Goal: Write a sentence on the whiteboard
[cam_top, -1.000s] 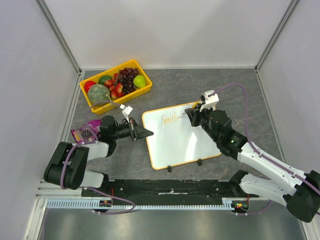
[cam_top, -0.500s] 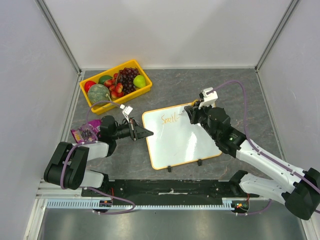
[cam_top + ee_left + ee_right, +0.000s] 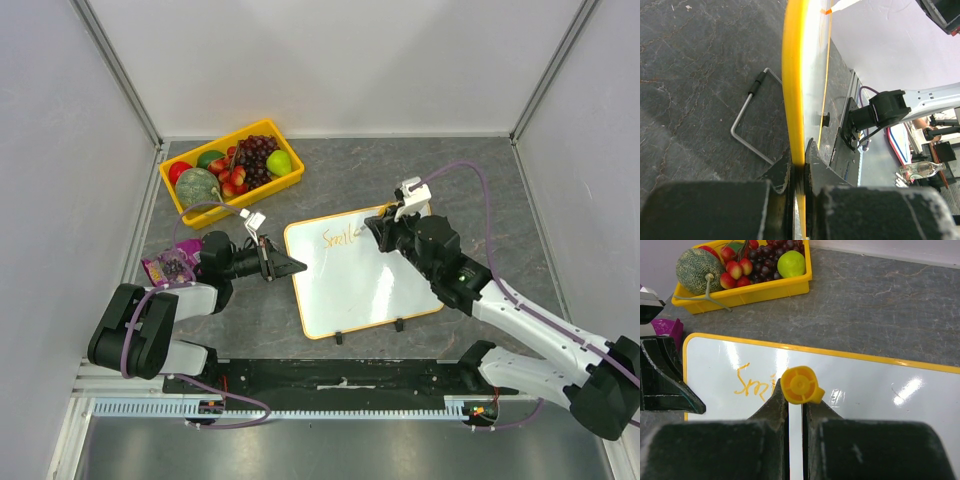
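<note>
From above, the left claw point(image 3: 298, 267) pinches the edge of the whiteboard point(image 3: 370, 285). The orange writing point(image 3: 338, 238) sits just left of the right claw point(image 3: 374, 229). The left wrist camera shows its claw shut tight on the yellow rim. The right wrist camera shows that claw squeezing a yellow marker point(image 3: 799, 385) over the board.

Yellow crate point(image 3: 250, 198) of fruit and purple packet point(image 3: 168, 266) lie on grey table point(image 3: 430, 160).

1 overhead, 2 close wrist views share the whiteboard point(image 3: 355, 290).
</note>
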`<state>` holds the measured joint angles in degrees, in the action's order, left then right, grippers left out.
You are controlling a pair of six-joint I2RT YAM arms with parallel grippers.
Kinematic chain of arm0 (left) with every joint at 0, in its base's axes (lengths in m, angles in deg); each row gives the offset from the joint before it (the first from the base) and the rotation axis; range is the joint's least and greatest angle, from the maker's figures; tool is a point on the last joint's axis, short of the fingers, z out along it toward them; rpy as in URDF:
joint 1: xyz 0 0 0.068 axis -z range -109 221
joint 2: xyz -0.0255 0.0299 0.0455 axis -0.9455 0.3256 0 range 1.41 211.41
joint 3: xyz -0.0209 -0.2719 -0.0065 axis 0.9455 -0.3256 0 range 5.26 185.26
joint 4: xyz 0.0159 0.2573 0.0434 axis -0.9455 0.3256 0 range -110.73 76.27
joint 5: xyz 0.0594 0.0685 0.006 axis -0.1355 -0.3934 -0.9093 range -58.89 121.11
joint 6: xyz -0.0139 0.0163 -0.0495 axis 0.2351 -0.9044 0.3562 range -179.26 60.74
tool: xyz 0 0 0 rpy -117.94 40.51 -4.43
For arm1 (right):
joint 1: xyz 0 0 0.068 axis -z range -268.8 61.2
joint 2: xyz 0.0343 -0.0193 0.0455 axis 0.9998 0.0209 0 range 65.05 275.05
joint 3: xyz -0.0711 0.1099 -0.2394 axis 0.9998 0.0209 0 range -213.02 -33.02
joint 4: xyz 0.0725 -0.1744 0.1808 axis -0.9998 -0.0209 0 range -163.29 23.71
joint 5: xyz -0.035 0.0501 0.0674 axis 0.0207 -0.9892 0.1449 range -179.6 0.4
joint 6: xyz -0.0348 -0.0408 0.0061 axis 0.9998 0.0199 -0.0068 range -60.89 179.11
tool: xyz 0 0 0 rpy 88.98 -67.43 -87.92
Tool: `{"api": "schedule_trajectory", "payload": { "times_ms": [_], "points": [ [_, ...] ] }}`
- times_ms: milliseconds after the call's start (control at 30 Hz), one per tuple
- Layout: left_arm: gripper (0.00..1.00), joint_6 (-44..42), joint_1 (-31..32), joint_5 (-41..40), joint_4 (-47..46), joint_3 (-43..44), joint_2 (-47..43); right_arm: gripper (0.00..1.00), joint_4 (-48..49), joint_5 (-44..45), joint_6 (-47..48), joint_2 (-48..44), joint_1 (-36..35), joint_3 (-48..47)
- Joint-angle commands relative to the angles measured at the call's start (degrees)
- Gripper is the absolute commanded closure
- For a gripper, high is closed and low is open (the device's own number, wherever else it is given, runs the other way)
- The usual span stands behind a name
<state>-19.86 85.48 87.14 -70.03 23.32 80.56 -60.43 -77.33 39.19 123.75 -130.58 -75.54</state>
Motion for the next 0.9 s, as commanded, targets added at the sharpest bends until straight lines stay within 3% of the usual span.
{"api": "schedule_trajectory", "payload": {
  "times_ms": [0, 367, 867],
  "points": [
    [0.98, -10.22, 1.25, -0.40, 3.60, -0.49, 1.53, 1.00, -3.67, -0.23, 0.85, -1.13, 0.21, 1.74],
    [0.98, -10.22, 1.25, -0.40, 3.60, -0.49, 1.62, 1.00, -4.29, 2.49, 0.85, -2.27, 0.21, 4.12],
    [0.98, -10.22, 1.25, -0.31, 3.60, -0.49, 1.62, 1.00, -4.11, 4.95, 1.38, -4.11, 0.30, -0.63]
  ]
}}
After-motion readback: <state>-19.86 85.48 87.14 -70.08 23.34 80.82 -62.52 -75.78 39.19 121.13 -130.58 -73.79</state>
